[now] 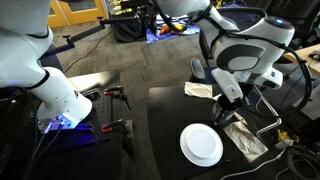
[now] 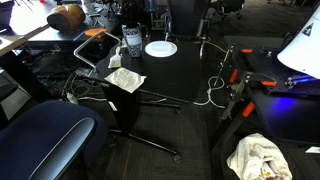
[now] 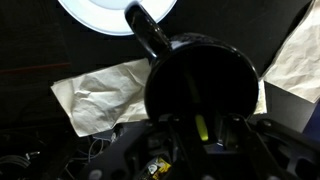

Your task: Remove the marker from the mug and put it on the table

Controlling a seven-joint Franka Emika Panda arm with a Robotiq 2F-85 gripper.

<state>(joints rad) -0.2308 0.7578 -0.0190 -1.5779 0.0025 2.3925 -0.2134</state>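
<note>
The marker (image 3: 203, 127) shows in the wrist view as a short yellow-green sliver, low in the centre of the frame. It stands inside the mug (image 3: 200, 80), close to the lower wall. Its long axis runs nearly up and down in the picture, roughly toward the camera. The tool (image 3: 205, 142) comes in from the bottom edge directly over it, with dark fingers on either side of the marker. I cannot tell whether they are spread or already pinching it, since everything there is black on black. The mug's handle points to the upper left, toward the white plate (image 3: 115, 12) at the top edge. Crumpled paper (image 3: 100, 95) lies beside the mug at left, with more at right. In an exterior view, the bare surface (image 1: 165, 115) left of the plate looks like the freest place to lay the marker. A straight lift should clear the rim first.
</note>
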